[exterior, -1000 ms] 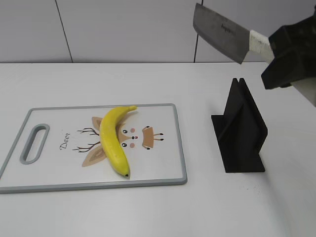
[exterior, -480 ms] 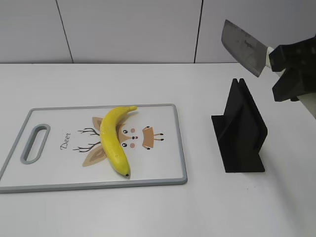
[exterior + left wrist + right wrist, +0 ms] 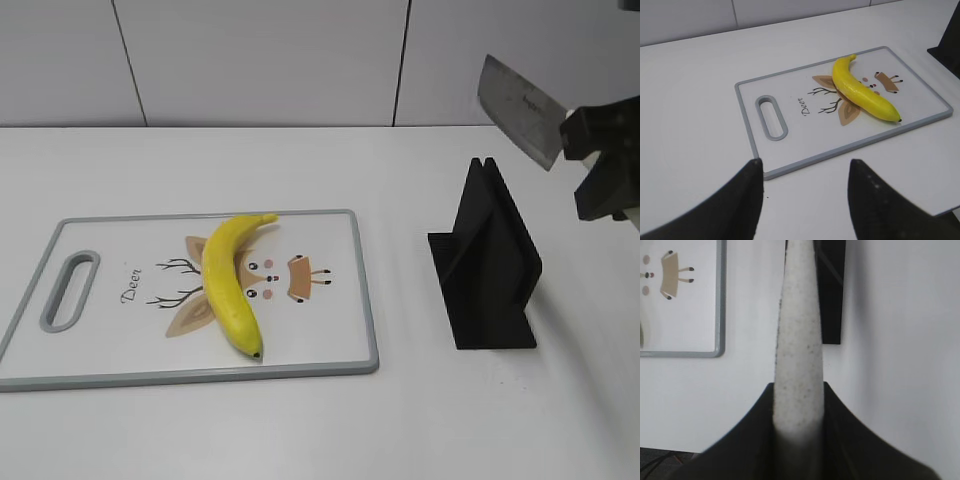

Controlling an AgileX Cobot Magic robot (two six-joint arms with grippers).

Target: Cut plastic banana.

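Left wrist view shows my left end effector [image 3: 802, 192] open, holding nothing, above the white desk [image 3: 690, 100]. Beyond it the glossy yellow plastic banana [image 3: 230, 280] lies loose on the grey-rimmed white cutting board [image 3: 120, 365]. Farthest right, my right end effector [image 3: 605, 160] clamps the steel cleaver [image 3: 518, 108] above the black knife stand [image 3: 490, 265]. I judge an unsteadied banana may roll under the blade.

I saw a white cutting board [image 3: 330, 345] with a grey rim lying flat on the white table [image 3: 200, 430]. It had a deer picture [image 3: 290, 280] on it. A black stand [image 3: 490, 265] stood to its right, well apart.
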